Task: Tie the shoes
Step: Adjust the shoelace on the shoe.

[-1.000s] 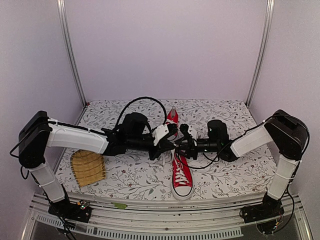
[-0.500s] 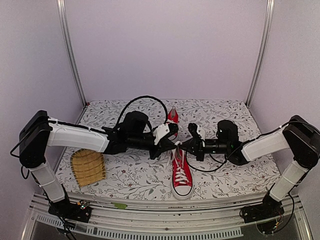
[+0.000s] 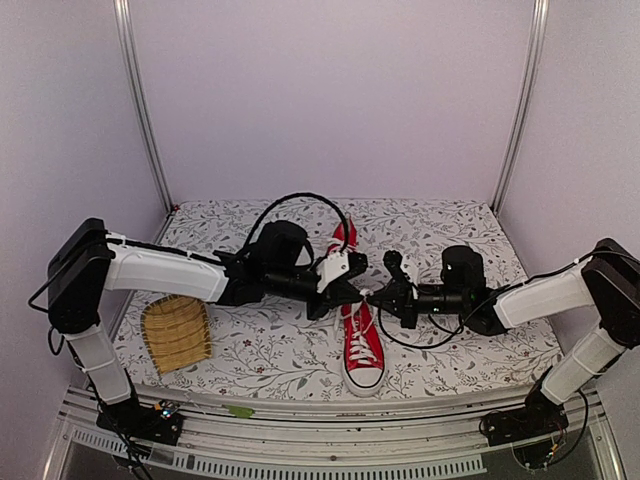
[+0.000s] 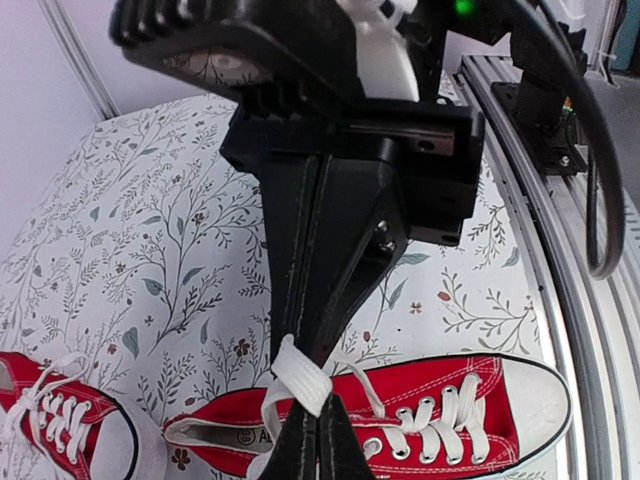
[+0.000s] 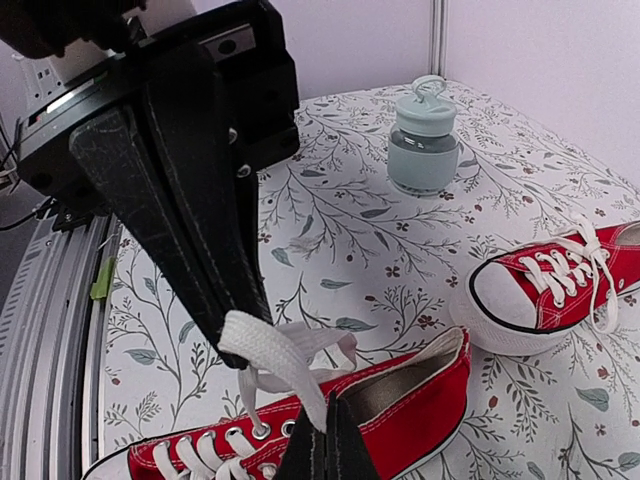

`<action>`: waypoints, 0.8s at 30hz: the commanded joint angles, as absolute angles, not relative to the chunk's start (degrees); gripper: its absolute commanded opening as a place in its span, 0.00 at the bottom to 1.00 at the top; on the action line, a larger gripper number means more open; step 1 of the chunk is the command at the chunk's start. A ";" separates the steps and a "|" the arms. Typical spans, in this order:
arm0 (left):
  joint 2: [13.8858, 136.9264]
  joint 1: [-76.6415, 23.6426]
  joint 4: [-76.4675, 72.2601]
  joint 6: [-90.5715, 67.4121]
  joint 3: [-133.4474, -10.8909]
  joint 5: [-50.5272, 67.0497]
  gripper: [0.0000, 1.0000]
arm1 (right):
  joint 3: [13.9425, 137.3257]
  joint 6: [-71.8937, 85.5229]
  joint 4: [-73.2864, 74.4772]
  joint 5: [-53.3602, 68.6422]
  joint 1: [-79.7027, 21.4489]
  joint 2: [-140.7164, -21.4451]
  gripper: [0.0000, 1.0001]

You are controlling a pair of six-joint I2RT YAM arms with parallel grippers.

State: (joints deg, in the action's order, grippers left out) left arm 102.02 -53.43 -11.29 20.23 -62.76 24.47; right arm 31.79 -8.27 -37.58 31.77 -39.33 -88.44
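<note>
The near red shoe (image 3: pixel 363 350) (image 4: pixel 440 415) (image 5: pixel 400 420) lies toe toward the front edge. The other shoe (image 3: pixel 344 234) (image 4: pixel 60 425) (image 5: pixel 560 285) lies behind it, partly hidden by my left gripper in the top view. Both grippers meet just above the near shoe's opening. My left gripper (image 3: pixel 358 288) (image 4: pixel 318 430) (image 5: pixel 225 325) is shut on a white lace (image 4: pixel 300 380) (image 5: pixel 285 365). My right gripper (image 3: pixel 376 294) (image 5: pixel 325 445) (image 4: pixel 300 345) is shut on the same band of lace from the opposite side. The lace runs between the two pairs of fingertips and hangs slack down to the top eyelets.
A woven straw mat (image 3: pixel 177 335) lies at the front left of the flowered tabletop (image 3: pixel 460 345). A small grey-blue jar with a loop lid (image 5: pixel 425 140) stands on the table beyond the shoes. Aluminium rails (image 3: pixel 300 440) run along the front edge.
My right gripper has shut on the lace; a second ago it stood open. Both grippers have shifted right, and the right one has risen a little.
</note>
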 commanded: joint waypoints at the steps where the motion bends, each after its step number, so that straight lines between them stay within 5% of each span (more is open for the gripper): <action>1: 103.12 -51.84 -9.94 17.65 -61.03 20.64 0.00 | 31.15 -5.95 -37.46 31.21 -39.29 -88.00 0.01; 12: 99.51 -49.48 -5.34 17.93 -56.96 14.01 0.01 | 36.08 -5.54 -36.39 33.25 -39.53 -92.52 0.01; 19: 98.79 -49.35 -2.25 14.74 -57.57 18.42 0.44 | 38.86 -5.90 -35.77 33.60 -40.34 -94.72 0.01; 24: 95.76 -49.09 -1.21 10.16 -55.39 19.78 0.50 | 39.61 -5.80 -35.69 32.67 -40.89 -95.30 0.01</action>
State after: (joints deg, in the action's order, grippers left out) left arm 100.29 -49.82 -2.96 14.41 -57.65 17.58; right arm 37.82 -6.20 -36.05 32.95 -40.14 -94.17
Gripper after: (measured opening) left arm 0.495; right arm 0.009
